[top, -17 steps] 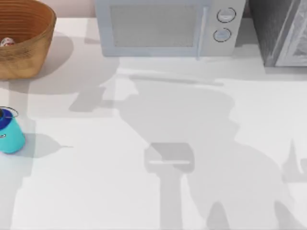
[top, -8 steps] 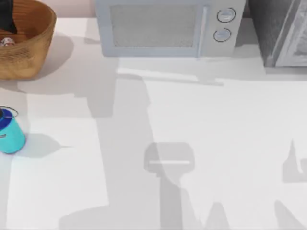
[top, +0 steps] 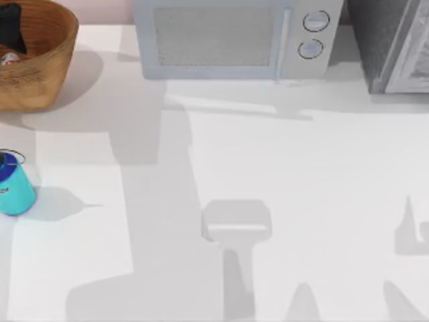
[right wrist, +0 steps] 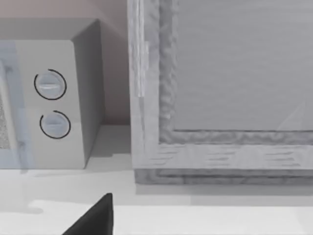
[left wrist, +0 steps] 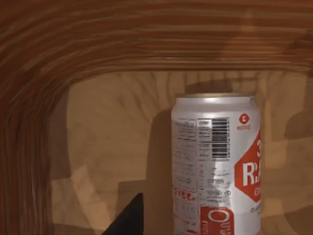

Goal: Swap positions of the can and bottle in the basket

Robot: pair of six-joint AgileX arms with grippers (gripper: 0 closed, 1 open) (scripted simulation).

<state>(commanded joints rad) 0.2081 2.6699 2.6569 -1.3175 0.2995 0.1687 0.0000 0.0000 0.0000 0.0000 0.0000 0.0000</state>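
The basket (top: 40, 74), round and woven, stands at the table's far left corner. Inside it a silver can (left wrist: 215, 166) with a red label lies on its side; its top (top: 8, 58) peeks out at the top view's left edge. My left gripper (top: 10, 28) hangs as a dark shape inside the basket, just behind the can, and the left wrist view looks at the can from close by against the ribbed basket wall (left wrist: 29, 122). A teal bottle (top: 13, 186) with a blue top stands on the table outside the basket, in front of it. My right gripper (right wrist: 93, 218) faces the back right of the table.
A pale microwave (top: 234, 37) stands along the back, with its two knobs (right wrist: 51, 103) in the right wrist view. A grey cabinet (top: 392, 43) fills the back right corner. White tabletop (top: 268, 201) stretches across the middle and right.
My left gripper has come into the top view over the basket and dropped a little lower inside it. The arm shadows on the table slid left. Can and bottle have not moved.
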